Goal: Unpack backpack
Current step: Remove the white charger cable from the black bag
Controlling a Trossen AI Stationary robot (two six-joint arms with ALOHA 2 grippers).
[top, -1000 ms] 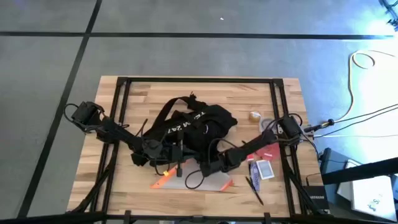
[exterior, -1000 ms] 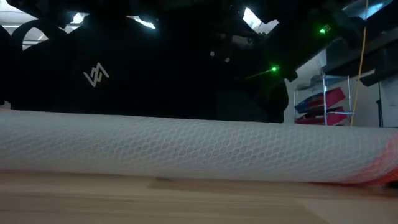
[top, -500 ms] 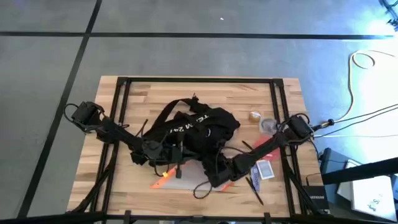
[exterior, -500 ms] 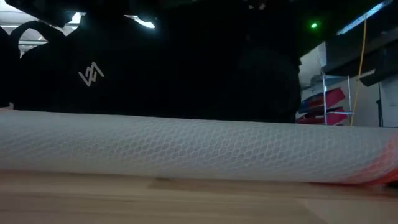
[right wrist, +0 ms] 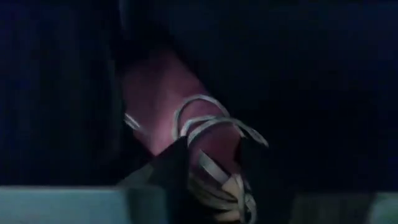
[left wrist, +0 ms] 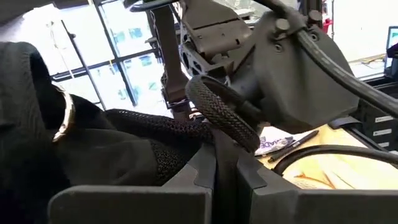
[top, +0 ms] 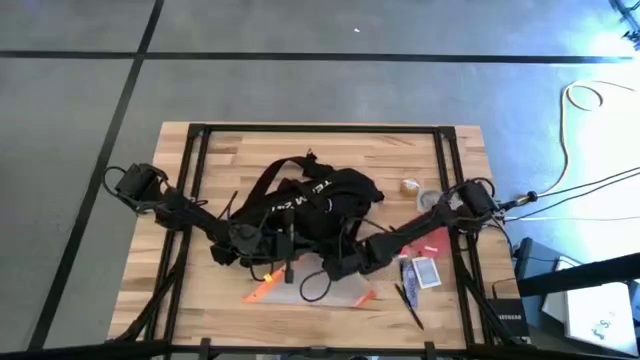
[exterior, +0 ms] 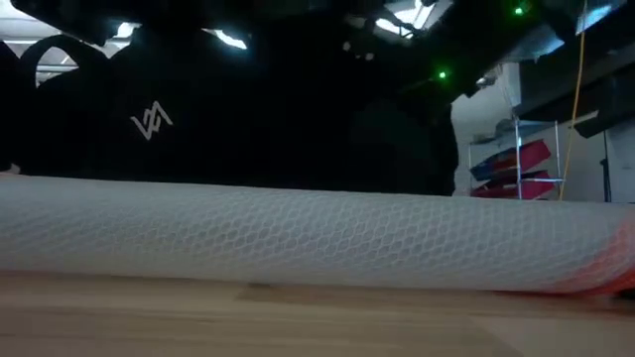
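The black backpack point(top: 318, 203) with white lettering lies slumped in the middle of the table, its straps toward the far left. My left gripper point(top: 284, 250) is at its near edge and is shut on black fabric point(left wrist: 155, 165). My right gripper point(top: 336, 262) reaches into the backpack from the near right. In the right wrist view the inside is dark, and the two fingers stand either side of a pink thing point(right wrist: 168, 93) wrapped in white cord loops point(right wrist: 211, 124). A translucent pouch with orange trim point(top: 305, 291) lies flat just nearer than both grippers. My left gripper pinches black mesh-textured fabric point(left wrist: 177, 163) at the backpack's near edge between its shut fingers, coming roughly level from the table's left. The fabric sags to the table beside it. My right gripper has the white cord loops point(right wrist: 219, 177) of the pink thing between its two fingers point(right wrist: 180, 165), inside the backpack. The backpack hides how the thing rests.
To the right lie a red card point(top: 431, 243), a small printed pack point(top: 427, 272), a dark pen point(top: 410, 305) and two small round things point(top: 410, 186). The pouch's white mesh point(exterior: 298, 238) fills the low view. Bare wood lies along the far edge.
My right gripper pulled out toward the table's near right, drawing the backpack's near side out with it. It has since gone back toward the backpack, which has slumped to its earlier shape.
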